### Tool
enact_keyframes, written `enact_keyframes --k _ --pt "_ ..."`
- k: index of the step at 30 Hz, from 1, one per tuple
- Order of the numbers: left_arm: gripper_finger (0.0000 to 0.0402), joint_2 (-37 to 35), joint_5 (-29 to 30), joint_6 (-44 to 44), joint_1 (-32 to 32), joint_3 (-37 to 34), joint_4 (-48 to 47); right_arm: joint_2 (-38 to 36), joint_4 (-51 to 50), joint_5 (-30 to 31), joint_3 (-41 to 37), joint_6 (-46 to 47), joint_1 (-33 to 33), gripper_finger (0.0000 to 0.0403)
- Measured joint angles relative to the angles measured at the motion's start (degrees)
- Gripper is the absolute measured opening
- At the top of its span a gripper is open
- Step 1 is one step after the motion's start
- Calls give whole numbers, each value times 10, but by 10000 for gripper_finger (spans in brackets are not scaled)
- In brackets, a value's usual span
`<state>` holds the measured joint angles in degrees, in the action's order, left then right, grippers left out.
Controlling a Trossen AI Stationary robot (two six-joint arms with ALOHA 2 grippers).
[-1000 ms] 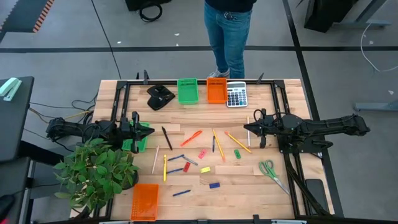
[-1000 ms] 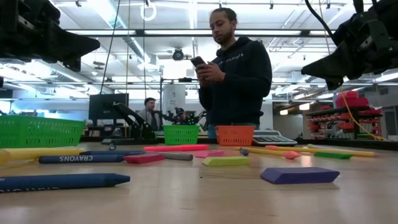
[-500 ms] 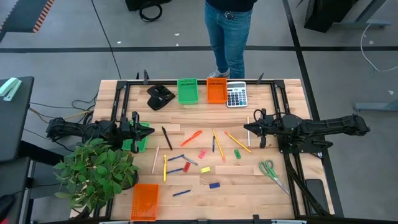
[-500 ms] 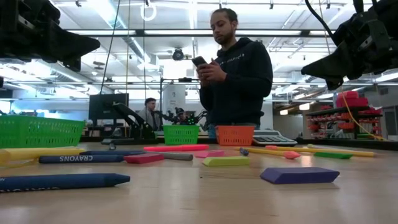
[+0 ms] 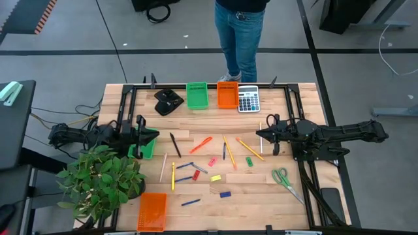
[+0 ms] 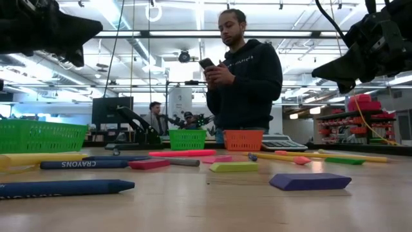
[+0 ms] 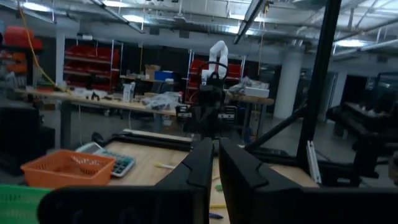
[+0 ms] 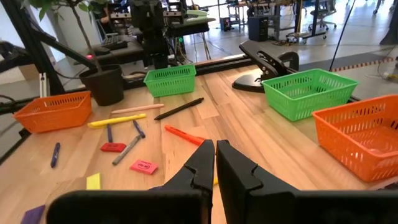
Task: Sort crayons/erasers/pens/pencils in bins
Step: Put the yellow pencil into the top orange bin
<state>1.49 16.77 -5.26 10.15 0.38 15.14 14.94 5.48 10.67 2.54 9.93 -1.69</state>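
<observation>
Crayons (image 6: 63, 187), erasers (image 6: 310, 181), pens (image 5: 175, 145) and pencils (image 5: 250, 149) lie loose mid-worktop (image 5: 261, 196), bins (image 5: 197, 95) at its edges; sorting looks unstarted. Left tool (image 5: 155, 135) and right tool (image 5: 262, 134) hover empty, fingers closed. Next: open, descend on one item. Blue crayon (image 6: 84, 164) reads "CRAYONS".

Robotics lab, red parts bins (image 7: 84, 62) on shelving, cluttered workbenches (image 7: 124, 104), ceiling strip lights (image 6: 212, 33)

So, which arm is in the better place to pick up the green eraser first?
Probably the right. In the high view the right gripper hangs beside the green eraser, while the left gripper is over the green bin at the table's left side. Both are shut.
</observation>
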Motion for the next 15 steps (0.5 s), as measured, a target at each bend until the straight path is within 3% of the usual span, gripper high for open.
enact_keyframes --k 5,9,15 --pt "45 0 21 -19 0 0 18 0 0 0 0 22 0 23" --pt "48 7 96 -19 0 0 21 0 4 5 0 -10 1 23" --pt "48 84 193 -31 0 0 28 0 6 79 0 -56 2 23"
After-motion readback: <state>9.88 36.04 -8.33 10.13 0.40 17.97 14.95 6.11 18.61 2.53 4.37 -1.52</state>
